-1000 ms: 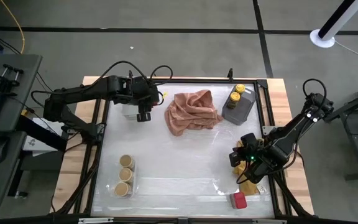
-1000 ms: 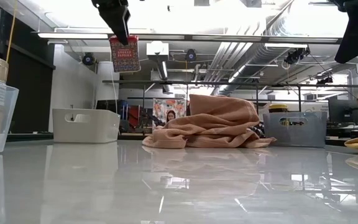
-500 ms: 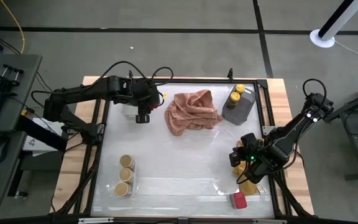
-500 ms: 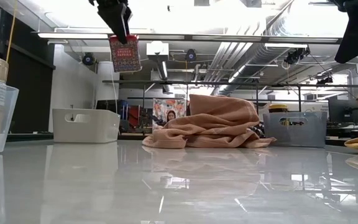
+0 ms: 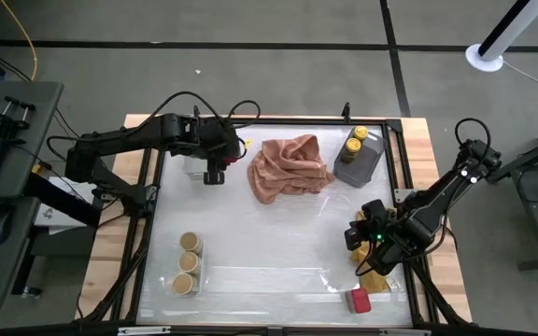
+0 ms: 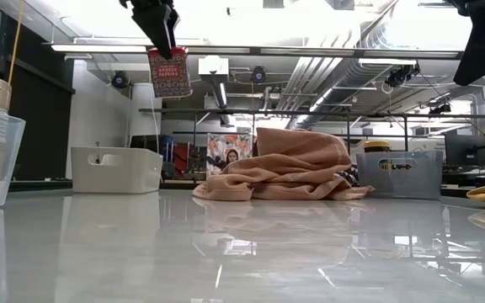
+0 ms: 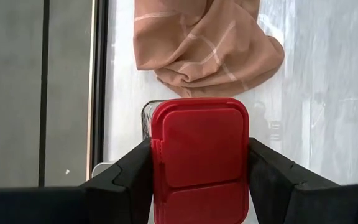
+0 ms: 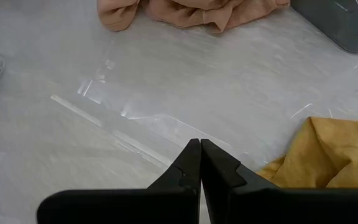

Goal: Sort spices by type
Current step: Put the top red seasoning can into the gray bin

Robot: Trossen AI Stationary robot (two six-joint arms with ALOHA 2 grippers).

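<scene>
Red-lidded boxy spice container (image 7: 199, 155) clamped between the left gripper (image 7: 199, 163) fingers (image 7: 124, 177), held in the air above the far left part of the table (image 5: 269, 252), over a white bin (image 6: 116, 169); in the low view, seen hanging well clear of the tabletop, label facing out. Nearest the front edge: second red boxy container (image 5: 358, 301) lying at the front right, just beside a yellow cloth (image 8: 325, 152). Right gripper (image 8: 200, 163) fully clenched on nothing, hovering near the right edge above that yellow cloth. At the front left, three tan-lidded round jars (image 5: 190, 260) lined up in a clear tray (image 5: 201, 271). Farther back, near the middle of the far edge, a crumpled pink cloth (image 5: 289, 168) heaped on the table. To its right, at the far right corner, a grey tray (image 5: 367, 163) holding two yellow-lidded jars (image 5: 355, 140), one behind the other. Beyond the table, in the low view, an open room with ceiling pipes and a distant poster (image 6: 226, 148).
</scene>
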